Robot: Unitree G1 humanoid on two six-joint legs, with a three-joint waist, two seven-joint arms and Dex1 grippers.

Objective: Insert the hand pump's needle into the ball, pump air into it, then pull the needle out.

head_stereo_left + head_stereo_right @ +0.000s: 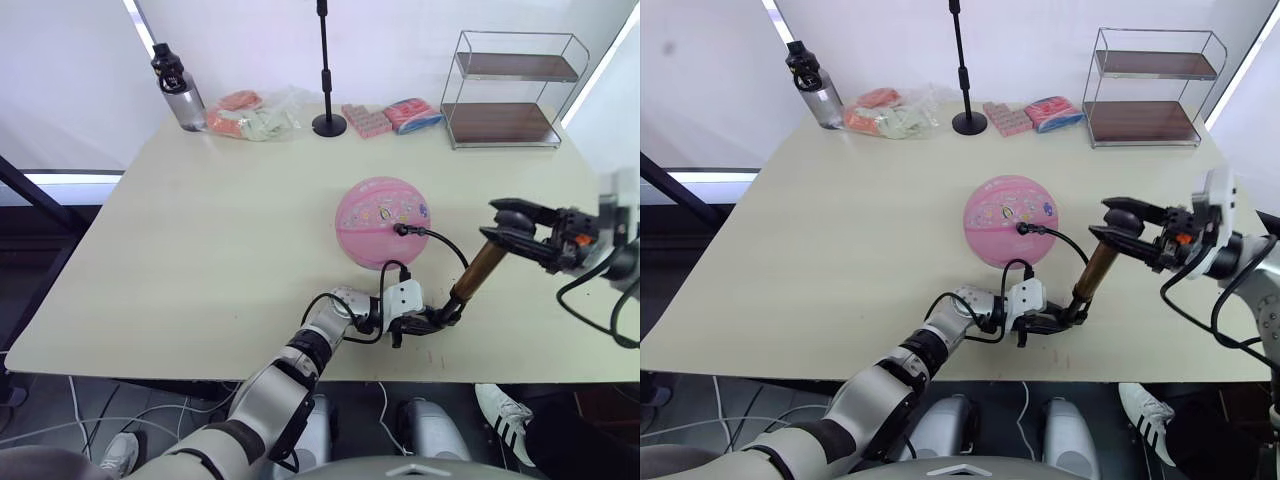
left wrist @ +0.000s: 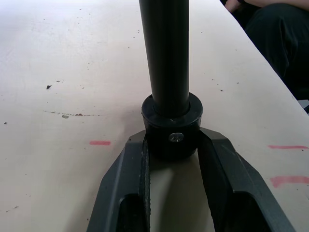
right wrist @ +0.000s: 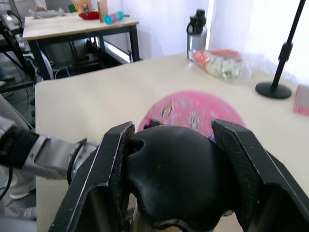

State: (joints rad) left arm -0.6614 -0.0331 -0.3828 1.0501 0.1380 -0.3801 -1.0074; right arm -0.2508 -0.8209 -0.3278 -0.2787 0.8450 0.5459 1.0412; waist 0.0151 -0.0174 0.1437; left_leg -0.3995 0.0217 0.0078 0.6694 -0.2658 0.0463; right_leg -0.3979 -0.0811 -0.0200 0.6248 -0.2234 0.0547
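The left gripper (image 1: 432, 322) is low by the near edge of the table (image 1: 200, 260). Its fingers (image 2: 133, 179) are clamped on the black bottom cap of the pump (image 1: 478, 270). The cap rests on the table, and the gold tube leans up and away toward the right side.

At the top of the tube, the right gripper (image 1: 515, 232) has its fingers (image 3: 113, 169) clamped on the round black handle (image 3: 176, 176). So both ends of the pump are held.

A thin black hose (image 1: 445, 243) curls from the pump over to the ball (image 1: 383, 221). The pink ball sits on the table just past the pump, near the middle. The hose ends at a black spot on the side of the ball. The needle itself is too small to see, but it looks like it is already in.

So the step now is likely pumping. To do it well, the left gripper should hold the bottom cap still against the table. The right gripper should push and pull the handle straight along the tube, not sideways. A bent push could jam the rod or tip the pump. The hose has some slack, which is good. If the pump slides away from the ball, the hose could tug the needle out or roll the ball.

Farther back are a bottle (image 1: 178, 88), some snack bags (image 1: 250, 114), a black stand (image 1: 328, 122) and a wire shelf (image 1: 510, 90).
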